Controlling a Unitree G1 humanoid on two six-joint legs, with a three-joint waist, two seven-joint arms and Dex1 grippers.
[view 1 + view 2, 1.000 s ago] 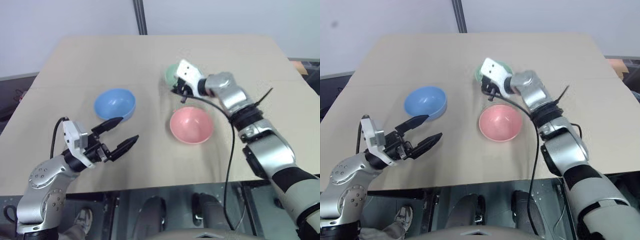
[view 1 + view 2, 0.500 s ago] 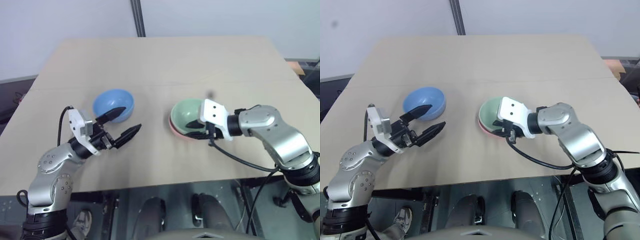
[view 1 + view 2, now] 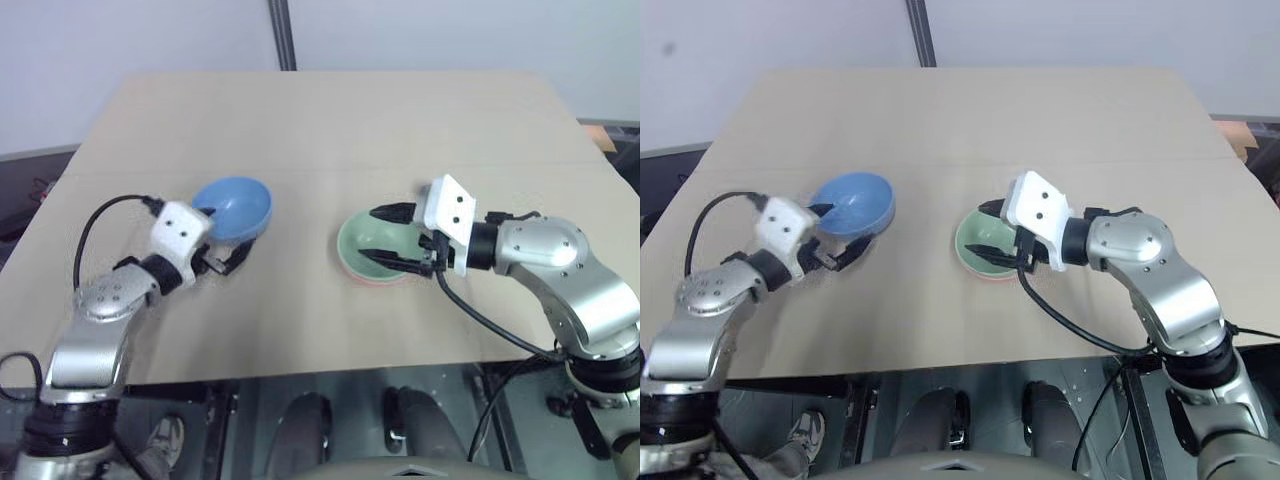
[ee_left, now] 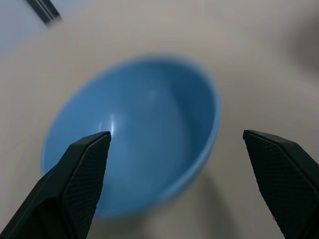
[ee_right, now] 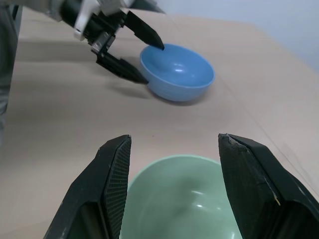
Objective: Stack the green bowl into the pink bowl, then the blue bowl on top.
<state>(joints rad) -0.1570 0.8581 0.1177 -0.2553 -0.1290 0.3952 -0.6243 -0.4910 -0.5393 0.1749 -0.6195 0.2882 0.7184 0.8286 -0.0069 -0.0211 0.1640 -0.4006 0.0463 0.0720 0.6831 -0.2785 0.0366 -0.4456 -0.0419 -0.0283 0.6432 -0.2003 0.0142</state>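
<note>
The green bowl [image 3: 372, 240] sits nested in the pink bowl [image 3: 366, 281], of which just a thin rim shows at the near side. My right gripper [image 3: 384, 236] is open, its fingers spread over the green bowl's right half and holding nothing; the right wrist view looks down into the green bowl [image 5: 184, 199]. The blue bowl [image 3: 236, 204] stands upright to the left. My left gripper [image 3: 224, 238] is open at the bowl's near-left edge, one finger by the rim and the other outside the wall. Whether it touches the blue bowl [image 4: 144, 129] I cannot tell.
The bowls stand on a tan table [image 3: 400, 120] with bare surface behind them and to the right. A dark pole [image 3: 282, 35] rises behind the far edge. A black cable [image 3: 490, 325] hangs from my right arm over the front edge.
My right gripper carried the green bowl from the back into the pink bowl, then opened and drew back a little. My left gripper advanced to the blue bowl's rim, staying open.
</note>
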